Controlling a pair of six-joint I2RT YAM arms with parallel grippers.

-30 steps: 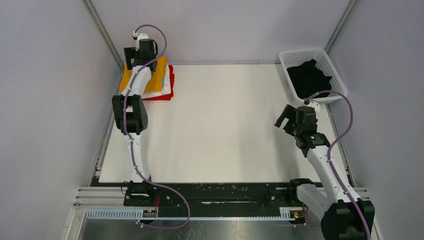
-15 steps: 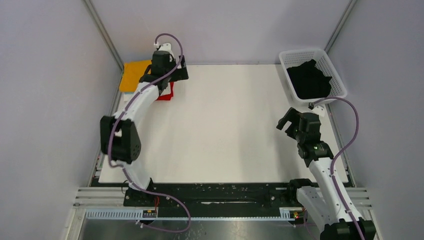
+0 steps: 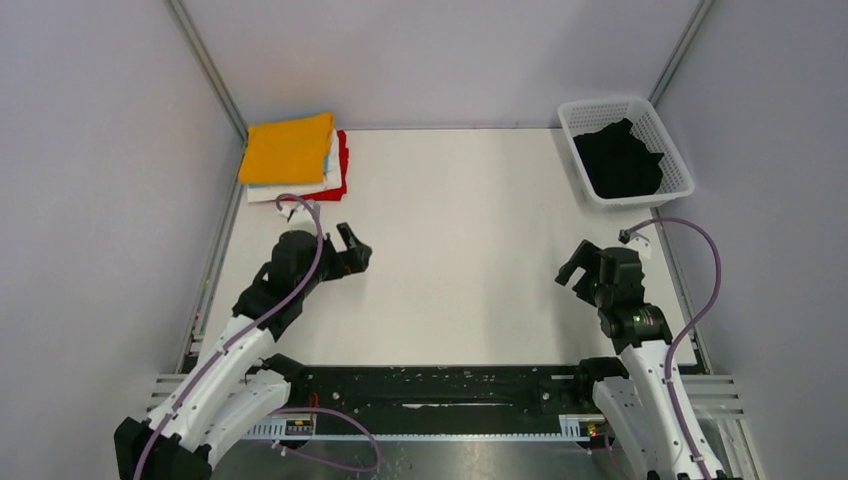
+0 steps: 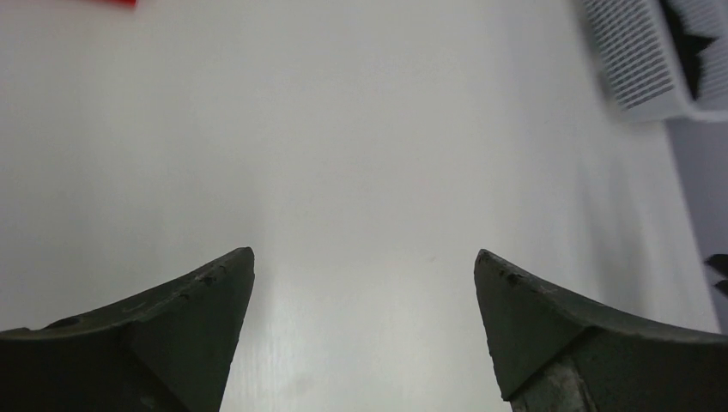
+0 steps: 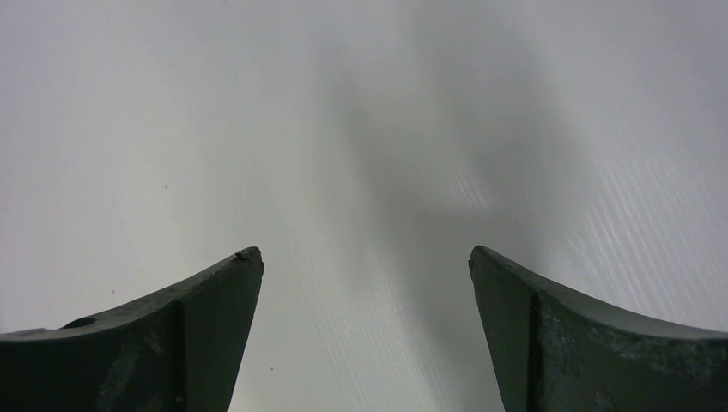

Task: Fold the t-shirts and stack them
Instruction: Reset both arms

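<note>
A stack of folded t-shirts sits at the table's far left corner: mustard-orange (image 3: 290,148) on top, teal (image 3: 329,155) and white (image 3: 300,188) edges under it, red (image 3: 340,165) at the bottom. A black t-shirt (image 3: 620,158) lies crumpled in the white lattice basket (image 3: 672,150) at the far right. My left gripper (image 3: 358,250) is open and empty over the left middle of the table, well in front of the stack. My right gripper (image 3: 573,265) is open and empty at the right, in front of the basket. A red sliver (image 4: 112,3) and the basket (image 4: 640,60) show in the left wrist view.
The white table top (image 3: 450,250) is bounded by grey walls on the left, back and right. A black rail (image 3: 430,385) with the arm bases runs along the near edge. Purple cables loop off both arms.
My left arm has pulled back from the stack at the far left corner toward the near left middle of the table, leaving the stack uncovered. My right arm has drawn slightly nearer.
</note>
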